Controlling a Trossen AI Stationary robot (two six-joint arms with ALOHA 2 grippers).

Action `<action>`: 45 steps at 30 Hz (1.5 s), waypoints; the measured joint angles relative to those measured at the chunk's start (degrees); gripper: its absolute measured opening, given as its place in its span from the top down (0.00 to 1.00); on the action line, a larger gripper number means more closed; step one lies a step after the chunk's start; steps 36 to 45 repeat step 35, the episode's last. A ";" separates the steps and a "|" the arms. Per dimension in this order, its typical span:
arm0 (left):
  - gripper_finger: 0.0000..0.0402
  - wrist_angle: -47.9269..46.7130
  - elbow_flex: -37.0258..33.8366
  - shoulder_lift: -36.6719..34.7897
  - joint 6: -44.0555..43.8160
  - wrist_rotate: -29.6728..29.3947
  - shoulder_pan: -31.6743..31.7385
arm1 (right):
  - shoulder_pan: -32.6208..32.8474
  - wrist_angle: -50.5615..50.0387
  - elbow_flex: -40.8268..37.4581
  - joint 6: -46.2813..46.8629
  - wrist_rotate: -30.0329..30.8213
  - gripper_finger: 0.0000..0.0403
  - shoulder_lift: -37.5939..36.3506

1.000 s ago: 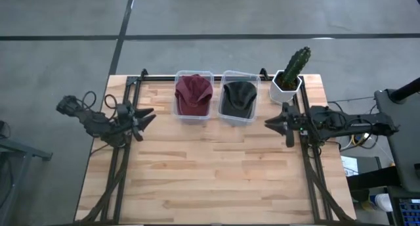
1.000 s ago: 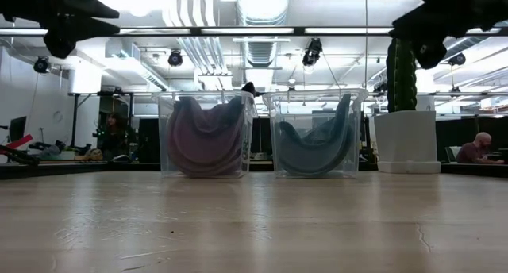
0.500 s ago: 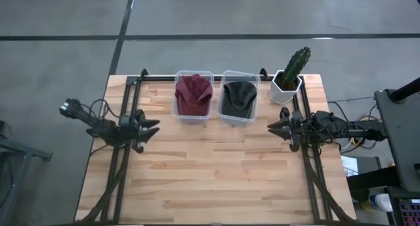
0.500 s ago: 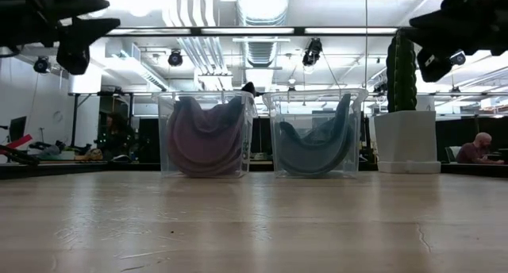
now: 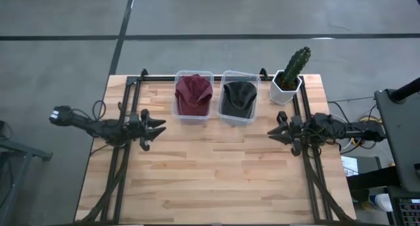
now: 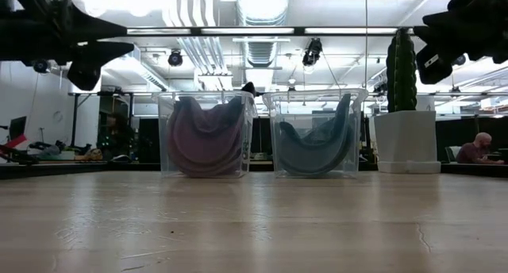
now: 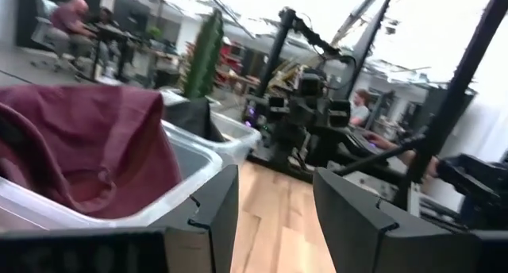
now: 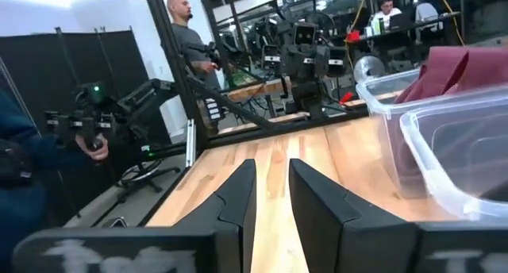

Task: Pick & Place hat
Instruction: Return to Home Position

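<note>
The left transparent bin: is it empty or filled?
Filled. A red cap lies inside the left transparent bin, covering most of its floor; the low view shows it through the clear wall.

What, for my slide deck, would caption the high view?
Left gripper and right gripper open at table sides; red cap in left bin, dark cap in right bin.

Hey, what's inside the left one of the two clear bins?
A dark red cap fills the left clear bin. Anything beneath that top cap is covered, so I cannot tell how many lie there.
</note>
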 joint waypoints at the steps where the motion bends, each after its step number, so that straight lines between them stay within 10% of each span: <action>1: 0.61 -0.54 -0.02 0.01 -0.55 1.44 0.80 | 0.00 0.76 -0.58 0.26 -0.11 0.83 0.00; 11: 0.61 -5.63 -0.04 0.03 -3.11 0.86 2.51 | -0.01 2.78 -1.67 -0.68 9.31 0.80 0.02; 45: 0.61 -11.60 -0.15 0.03 -2.14 -0.37 2.51 | 0.00 1.44 -2.64 -6.23 6.09 0.82 0.08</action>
